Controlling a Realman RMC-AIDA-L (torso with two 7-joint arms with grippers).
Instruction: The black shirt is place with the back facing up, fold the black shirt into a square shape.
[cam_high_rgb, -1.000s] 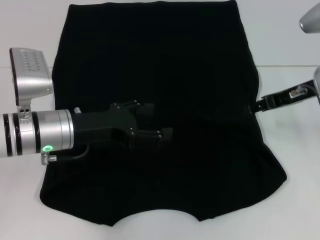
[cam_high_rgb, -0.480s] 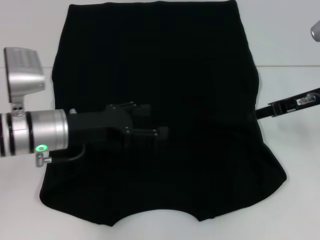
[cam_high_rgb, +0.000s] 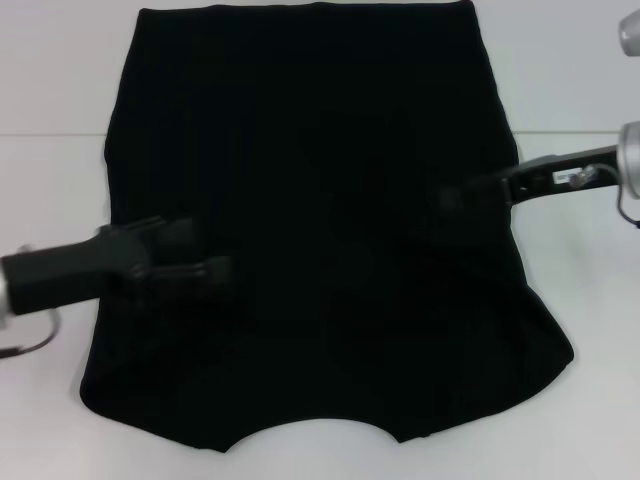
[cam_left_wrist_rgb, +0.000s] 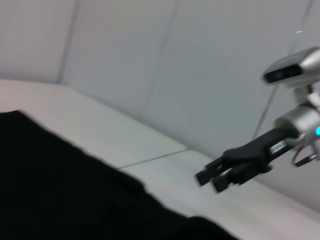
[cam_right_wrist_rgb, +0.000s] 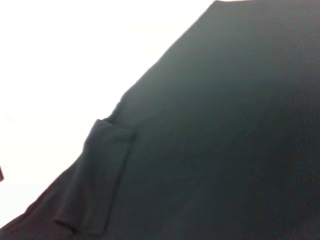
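Lying flat mid-frame on white worktop (cam_high_rgb: 50, 90): black shirt (cam_high_rgb: 320, 150). Left hand (cam_high_rgb: 205, 262), fingers parted, and right hand (cam_high_rgb: 450, 197), grip unclear, flank it, likely for fold.

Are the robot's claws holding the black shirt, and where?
Not that I can see. The left claw is open above the black shirt on its left side. The right claw, over the right edge, grips nothing visible.

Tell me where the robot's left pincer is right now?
In the head view, the left pincer is over the left part of the large black soft-fabric shirt, opposite the right pincer, which is over the shirt's right side.
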